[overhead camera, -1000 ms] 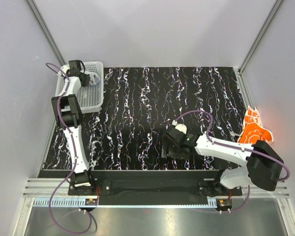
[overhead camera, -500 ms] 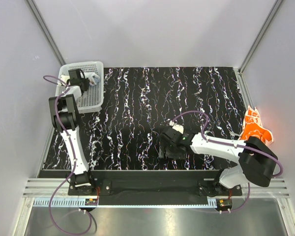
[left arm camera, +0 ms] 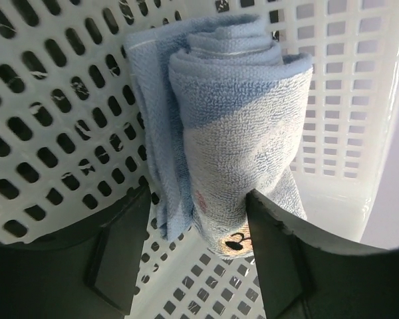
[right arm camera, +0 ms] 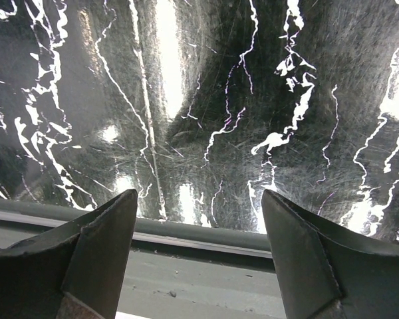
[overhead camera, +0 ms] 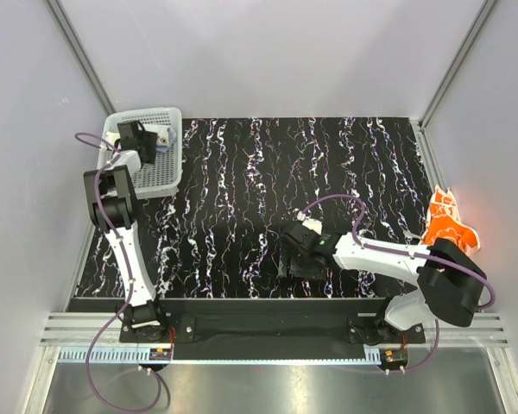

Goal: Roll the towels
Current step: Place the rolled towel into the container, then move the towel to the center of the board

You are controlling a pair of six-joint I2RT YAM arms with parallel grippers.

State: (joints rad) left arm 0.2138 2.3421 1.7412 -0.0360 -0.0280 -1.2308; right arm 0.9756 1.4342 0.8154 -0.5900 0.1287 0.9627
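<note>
- The black table [overhead camera: 242, 172] with white streaks is seen from above, and both arms are fixed at its near edge.
- The white basket [overhead camera: 155, 177] with many holes is set at the far left corner of the table.
- The orange towel [overhead camera: 449, 228] with the white flower print is left in a crumpled heap at the right edge of the table, close to the wall. It is not rolled. It is partly hidden by the elbow of the right arm.
- The orange towel is well apart from both grippers.
- The light blue towel [left arm camera: 233, 126] is rolled up and is found inside the basket, close to a corner wall.
- The left gripper [left arm camera: 198, 194] is reached into the basket. The blue roll is being let go between its two opening fingers, with only one finger still touching the roll's near end. The rest of the roll sticks out past the fingertips.
- The right gripper [right arm camera: 199, 196] is held low over the table, near the front edge. Its fingers are spread wide, and nothing is held between them.
</note>
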